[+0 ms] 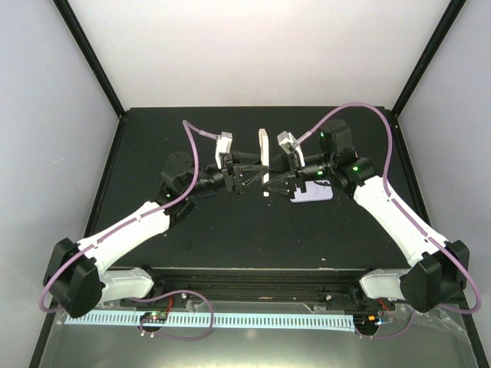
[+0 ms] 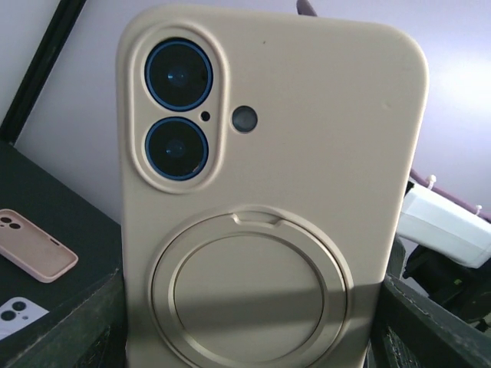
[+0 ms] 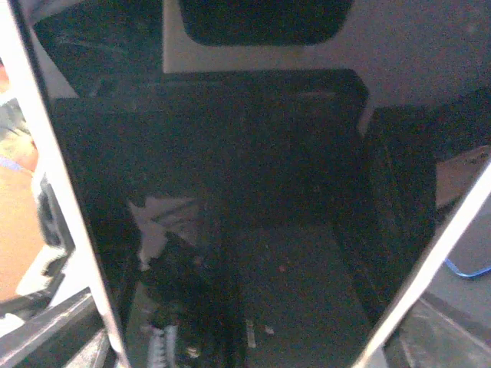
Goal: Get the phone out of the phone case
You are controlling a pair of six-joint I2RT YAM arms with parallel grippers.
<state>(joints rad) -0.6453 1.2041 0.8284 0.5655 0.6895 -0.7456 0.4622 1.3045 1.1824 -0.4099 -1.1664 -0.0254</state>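
Observation:
The phone case (image 2: 307, 153) is beige, with a round ring on its back and two camera lenses at its top left. It stands upright above the middle of the table and shows edge-on as a pale strip (image 1: 264, 157) in the top view. My left gripper (image 2: 253, 337) is shut on the case's lower sides, its fingers (image 2: 77, 326) dark at both bottom corners. The phone (image 3: 230, 192) sits in the case and its black screen fills the right wrist view. My right gripper (image 3: 245, 345) is shut on the case's lower sides too.
A pink case (image 2: 38, 257) and a white one (image 2: 14, 313) lie on the black table to the right of the held case. A pale case (image 1: 313, 192) lies under the right arm. Black frame posts stand at the table's back corners.

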